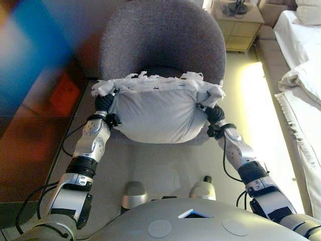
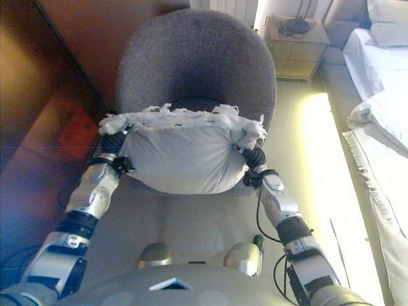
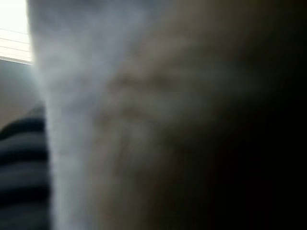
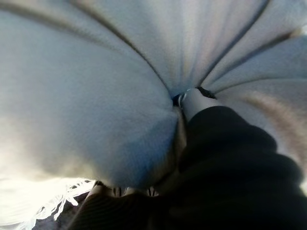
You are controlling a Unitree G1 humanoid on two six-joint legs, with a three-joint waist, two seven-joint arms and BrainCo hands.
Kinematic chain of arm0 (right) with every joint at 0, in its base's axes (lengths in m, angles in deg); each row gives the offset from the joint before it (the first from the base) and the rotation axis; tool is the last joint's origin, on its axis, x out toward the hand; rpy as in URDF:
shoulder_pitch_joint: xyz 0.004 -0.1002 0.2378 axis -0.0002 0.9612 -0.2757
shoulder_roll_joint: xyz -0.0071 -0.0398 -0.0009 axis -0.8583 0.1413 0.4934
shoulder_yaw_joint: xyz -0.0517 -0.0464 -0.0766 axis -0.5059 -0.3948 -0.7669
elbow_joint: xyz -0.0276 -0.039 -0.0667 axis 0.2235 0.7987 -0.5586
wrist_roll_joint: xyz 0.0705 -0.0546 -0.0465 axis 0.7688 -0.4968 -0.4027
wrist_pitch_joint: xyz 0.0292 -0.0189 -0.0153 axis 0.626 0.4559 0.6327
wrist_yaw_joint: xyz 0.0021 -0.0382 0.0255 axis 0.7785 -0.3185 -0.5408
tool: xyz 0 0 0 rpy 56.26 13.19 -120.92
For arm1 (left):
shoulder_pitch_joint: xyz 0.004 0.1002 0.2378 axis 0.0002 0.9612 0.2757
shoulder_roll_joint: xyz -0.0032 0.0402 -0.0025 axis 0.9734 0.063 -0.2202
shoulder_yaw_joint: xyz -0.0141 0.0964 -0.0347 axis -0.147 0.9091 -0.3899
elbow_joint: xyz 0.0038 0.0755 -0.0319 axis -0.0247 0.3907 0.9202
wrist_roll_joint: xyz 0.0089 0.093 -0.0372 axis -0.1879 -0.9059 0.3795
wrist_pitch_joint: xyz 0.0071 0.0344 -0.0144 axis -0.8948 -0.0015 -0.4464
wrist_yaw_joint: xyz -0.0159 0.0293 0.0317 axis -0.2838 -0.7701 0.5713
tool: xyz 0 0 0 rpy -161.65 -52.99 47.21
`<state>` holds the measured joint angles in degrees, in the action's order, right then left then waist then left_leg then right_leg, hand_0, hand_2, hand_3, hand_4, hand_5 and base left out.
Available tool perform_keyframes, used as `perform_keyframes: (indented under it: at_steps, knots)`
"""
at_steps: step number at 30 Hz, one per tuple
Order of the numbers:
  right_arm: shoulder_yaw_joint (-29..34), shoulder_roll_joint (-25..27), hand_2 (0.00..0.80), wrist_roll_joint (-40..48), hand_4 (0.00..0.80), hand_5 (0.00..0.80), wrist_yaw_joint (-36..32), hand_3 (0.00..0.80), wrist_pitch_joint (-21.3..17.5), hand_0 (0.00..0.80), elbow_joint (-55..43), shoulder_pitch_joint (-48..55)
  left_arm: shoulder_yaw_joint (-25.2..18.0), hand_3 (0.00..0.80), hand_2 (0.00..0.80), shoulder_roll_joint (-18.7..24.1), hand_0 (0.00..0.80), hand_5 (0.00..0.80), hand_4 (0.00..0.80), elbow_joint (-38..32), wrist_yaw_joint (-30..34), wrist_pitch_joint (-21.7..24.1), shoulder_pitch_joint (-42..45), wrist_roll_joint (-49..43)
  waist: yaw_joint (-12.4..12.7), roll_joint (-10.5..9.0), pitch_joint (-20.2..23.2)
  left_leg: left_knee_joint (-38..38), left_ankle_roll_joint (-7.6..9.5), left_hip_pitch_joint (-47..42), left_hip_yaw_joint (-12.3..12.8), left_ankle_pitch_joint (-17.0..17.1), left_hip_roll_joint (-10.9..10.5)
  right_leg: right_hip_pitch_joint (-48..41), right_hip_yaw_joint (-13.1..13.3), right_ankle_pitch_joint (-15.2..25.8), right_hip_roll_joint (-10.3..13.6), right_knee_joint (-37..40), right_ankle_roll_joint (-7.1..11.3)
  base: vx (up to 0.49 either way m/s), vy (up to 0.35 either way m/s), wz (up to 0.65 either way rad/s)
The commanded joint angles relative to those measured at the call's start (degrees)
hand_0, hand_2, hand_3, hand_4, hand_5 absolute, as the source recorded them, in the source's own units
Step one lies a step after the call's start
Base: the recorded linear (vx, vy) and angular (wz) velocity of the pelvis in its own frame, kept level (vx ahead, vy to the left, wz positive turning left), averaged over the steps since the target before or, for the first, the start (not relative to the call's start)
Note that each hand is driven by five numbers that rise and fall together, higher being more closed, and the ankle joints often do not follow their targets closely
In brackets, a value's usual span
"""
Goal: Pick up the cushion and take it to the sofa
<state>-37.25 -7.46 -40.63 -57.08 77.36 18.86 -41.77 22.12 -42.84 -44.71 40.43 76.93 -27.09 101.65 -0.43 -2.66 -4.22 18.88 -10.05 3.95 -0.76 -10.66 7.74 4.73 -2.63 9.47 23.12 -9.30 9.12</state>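
A white cushion (image 1: pixel 158 113) with a fringed top edge is held between my two hands, over the front of a grey round armchair (image 1: pixel 160 40). My left hand (image 1: pixel 104 103) presses against the cushion's left end. In the left wrist view mostly white cloth (image 3: pixel 72 96) and the dark cover show. My right hand (image 1: pixel 213 113) is at the cushion's right end. In the right wrist view a finger (image 4: pixel 194 101) digs into the cushion (image 4: pixel 86 96), and folds of cloth radiate from it.
The armchair's curved back rises behind the cushion. A dark wooden panel (image 1: pixel 40 125) runs along the left. A light wooden nightstand (image 1: pixel 238 22) stands at the back right. A bed with white bedding (image 1: pixel 301 85) lies along the right, with a strip of pale floor (image 1: pixel 253 100) between.
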Motion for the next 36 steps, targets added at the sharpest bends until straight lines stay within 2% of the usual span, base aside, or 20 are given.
perform_keyframes:
  at_steps: [1, 4, 7, 10, 12, 13, 15, 16, 18, 19, 21, 22, 23, 24, 26, 29, 31, 33, 36]
  knots:
    - [0.48, -1.41, 0.800, 7.65, 0.800, 0.800, -1.47, 0.800, -5.01, 0.800, -4.15, -7.50, 1.85, 0.800, 0.800, -0.21, 0.800, 0.800, 0.800, -2.00, 2.03, 4.19, -7.33, 1.60, -1.42, 1.05, 1.56, -10.28, 9.01, -6.85, 1.04, 4.11, -8.67, 2.63, 4.69, 1.08, -10.49, -8.01, 1.66, 0.256, 0.038, 0.06]
    - [0.66, -0.76, 0.800, 8.63, 0.800, 0.800, -0.65, 0.800, -5.19, 0.800, -3.61, -9.24, 2.38, 0.800, 0.800, -0.86, 0.800, 0.800, 0.800, -1.15, 1.64, 4.28, -8.84, 1.71, -2.53, 0.02, 1.52, -10.28, 9.22, -8.90, 0.06, 2.78, -10.14, 2.95, 4.69, 0.57, -12.88, -1.86, 1.52, 0.368, -0.033, 0.07]
    - [0.01, -0.23, 0.800, 10.18, 0.800, 0.800, 0.24, 0.800, -4.53, 0.800, -3.70, -11.13, 3.21, 0.800, 0.800, -1.81, 0.800, 0.800, 0.800, -0.59, 1.10, 4.12, -9.84, 2.79, -5.04, -1.22, 1.26, -9.88, 10.71, -12.89, -2.28, -1.26, -12.39, 8.17, 6.08, 3.74, -15.70, 5.05, 2.51, 0.507, -0.029, 0.66]
    - [0.31, -0.09, 0.800, 9.59, 0.800, 0.800, -0.63, 0.800, -3.68, 0.800, -5.65, -10.57, 2.68, 0.800, 0.800, -2.36, 0.800, 0.800, 0.800, -1.40, 0.90, 3.71, -8.88, 2.45, -6.55, -1.41, 1.09, -9.20, 11.86, -15.59, -4.29, -4.11, -13.37, 11.14, 6.19, 5.96, -17.21, 6.89, 2.37, 0.428, -0.017, 0.12]
    - [0.82, 0.01, 0.800, 9.04, 0.800, 0.800, -1.78, 0.800, -2.58, 0.800, -6.01, -10.20, 1.57, 0.800, 0.800, -2.83, 0.800, 0.800, 0.800, -1.63, 1.45, 3.66, -7.70, 1.16, -6.73, -1.29, 1.73, -8.48, 12.12, -16.07, -4.31, -4.69, -13.36, 10.30, 5.67, 4.81, -17.85, 6.16, 1.56, 0.404, -0.041, -0.29]
    - [0.67, -0.03, 0.800, 8.73, 0.800, 0.800, -2.19, 0.800, -1.82, 0.800, -6.33, -10.05, 1.13, 0.800, 0.800, -2.98, 0.800, 0.800, 0.800, -1.66, 1.59, 3.84, -7.14, 0.74, -6.96, -1.11, 2.31, -7.63, 11.62, -16.17, -3.59, -4.29, -12.85, 9.77, 5.56, 3.85, -17.98, 5.42, 0.84, 0.332, -0.032, 0.31]
    - [0.25, -0.24, 0.800, 7.33, 0.800, 0.800, -2.92, 0.800, -0.12, 0.800, -7.16, -9.40, 0.70, 0.800, 0.800, -3.26, 0.800, 0.800, 0.800, -1.96, 0.60, 3.81, -6.43, 1.15, -7.78, -0.34, 3.42, -5.50, 9.85, -16.98, -2.30, -1.69, -10.84, 9.25, 5.66, 1.95, -18.66, 3.91, -0.39, 0.318, -0.032, 0.50]
    - [0.07, -0.30, 0.800, 6.52, 0.800, 0.800, -3.17, 0.800, 0.68, 0.800, -7.84, -8.86, 0.24, 0.800, 0.800, -3.19, 0.800, 0.800, 0.800, -2.21, 0.25, 3.75, -6.02, 1.52, -8.29, 0.15, 4.24, -3.65, 8.24, -17.64, -1.59, 1.84, -9.29, 8.97, 5.21, 1.00, -18.98, 3.60, -1.12, 0.259, -0.044, 0.44]
    - [-0.40, 0.28, 0.800, 5.62, 0.800, 0.800, -3.68, 0.800, 1.61, 0.800, -8.94, -7.95, -0.81, 0.800, 0.800, -2.92, 0.800, 0.800, 0.800, -2.75, 0.31, 4.08, -5.36, 2.25, -9.22, 0.44, 5.42, 4.62, 4.33, -16.97, 1.25, 11.84, -5.53, 7.50, 4.36, -0.94, -19.44, 3.45, -3.17, 0.231, -0.102, 0.24]
    - [-0.59, 0.60, 0.800, 5.53, 0.800, 0.800, -3.83, 0.800, 1.55, 0.800, -9.02, -7.73, -1.09, 0.800, 0.800, -2.95, 0.800, 0.800, 0.800, -2.98, 0.45, 4.22, -5.24, 2.46, -9.26, -0.31, 5.49, 11.60, 3.38, -14.86, 2.20, 14.18, -5.34, 6.48, 4.50, -1.33, -19.04, 3.47, -4.19, 0.274, -0.172, 0.14]
    - [-0.92, 0.91, 0.800, 6.16, 0.800, 0.800, -4.05, 0.800, 0.83, 0.800, -8.89, -6.93, -1.47, 0.800, 0.800, -3.13, 0.800, 0.800, 0.800, -3.60, 0.58, 4.12, -4.94, 2.90, -8.85, -2.06, 5.19, 23.40, 3.44, -8.02, 3.74, 15.38, -4.81, 4.31, 4.54, -2.49, -18.12, 2.95, -5.87, 0.279, -0.146, 0.01]
    - [-0.98, 0.93, 0.800, 6.27, 0.800, 0.800, -4.22, 0.800, 0.45, 0.800, -8.93, -6.41, -1.47, 0.800, 0.800, -3.33, 0.800, 0.800, 0.800, -3.90, 0.51, 3.93, -4.83, 2.57, -8.63, -2.41, 5.05, 24.86, 3.87, -5.50, 4.18, 15.02, -4.30, 3.50, 4.47, -3.04, -18.10, 2.81, -6.23, 0.271, -0.055, -0.17]
    - [-1.10, 0.82, 0.800, 6.02, 0.800, 0.800, -4.25, 0.800, -0.38, 0.800, -8.90, -5.62, -1.40, 0.800, 0.800, -3.66, 0.800, 0.800, 0.800, -4.28, 0.52, 3.69, -4.69, 1.88, -8.01, -2.87, 4.67, 24.76, 4.66, -2.17, 4.68, 14.26, -3.61, 2.05, 4.55, -3.94, -18.17, 2.80, -6.49, 0.270, 0.022, -0.19]
    - [-1.14, 0.87, 0.800, 5.70, 0.800, 0.800, -4.13, 0.800, -1.18, 0.800, -8.80, -5.09, -1.25, 0.800, 0.800, -3.98, 0.800, 0.800, 0.800, -4.73, 0.53, 3.42, -4.58, 1.06, -7.04, -2.46, 3.75, 23.80, 5.42, 0.76, 4.92, 12.67, -2.30, 0.22, 4.62, -5.21, -19.10, 2.65, -6.53, 0.259, 0.063, -0.15]
    - [-0.92, 0.98, 0.800, 5.76, 0.800, 0.800, -3.38, 0.800, -1.58, 0.800, -8.49, -5.56, -1.17, 0.800, 0.800, -3.60, 0.800, 0.800, 0.800, -4.89, 1.12, 3.08, -4.98, 0.89, -5.97, -2.27, 3.11, 14.59, 6.12, 3.13, 6.36, 13.32, -1.17, -1.60, 4.47, -7.40, -19.55, 2.46, -6.09, 0.267, 0.157, -0.07]
    - [-0.18, 1.20, 0.800, 6.74, 0.800, 0.800, -1.75, 0.800, -1.50, 0.800, -8.12, -6.53, -1.29, 0.800, 0.800, -3.08, 0.800, 0.800, 0.800, -3.97, 2.30, 2.65, -6.18, 1.63, -4.03, -0.60, 1.94, -1.77, 5.00, 3.69, 7.53, 15.40, 1.37, -4.98, 3.21, -10.94, -19.56, 1.79, -4.54, 0.301, 0.249, 0.04]
    - [0.25, 1.07, 0.800, 6.52, 0.800, 0.800, -1.12, 0.800, -1.48, 0.800, -8.90, -5.66, -1.03, 0.800, 0.800, -3.46, 0.800, 0.800, 0.800, -3.17, 2.55, 2.92, -6.86, 1.66, -3.16, -0.30, 1.82, -8.22, 4.33, 3.88, 7.62, 15.28, 1.82, -7.43, 2.67, -12.43, -18.02, 1.86, -3.09, 0.265, 0.219, 0.01]
    - [0.48, 0.92, 0.800, 6.72, 0.800, 0.800, -1.06, 0.800, -1.41, 0.800, -8.84, -5.68, -0.88, 0.800, 0.800, -3.70, 0.800, 0.800, 0.800, -2.21, 2.49, 3.05, -7.77, 2.87, -3.21, -0.32, 2.09, -9.28, 4.42, 2.88, 7.58, 13.76, 1.50, -7.94, 2.08, -13.08, -16.26, 1.17, -2.01, 0.201, 0.192, -0.11]
    - [0.58, 0.41, 0.800, 8.22, 0.800, 0.800, -0.25, 0.800, -1.55, 0.800, -7.63, -6.58, -0.40, 0.800, 0.800, -3.90, 0.800, 0.800, 0.800, -0.21, 2.45, 3.11, -8.86, 2.10, -3.41, 0.70, 2.37, -10.93, 4.47, 0.43, 7.06, 12.71, 0.65, -6.68, 1.05, -13.51, -14.48, -1.92, -0.66, 0.164, 0.190, -0.38]
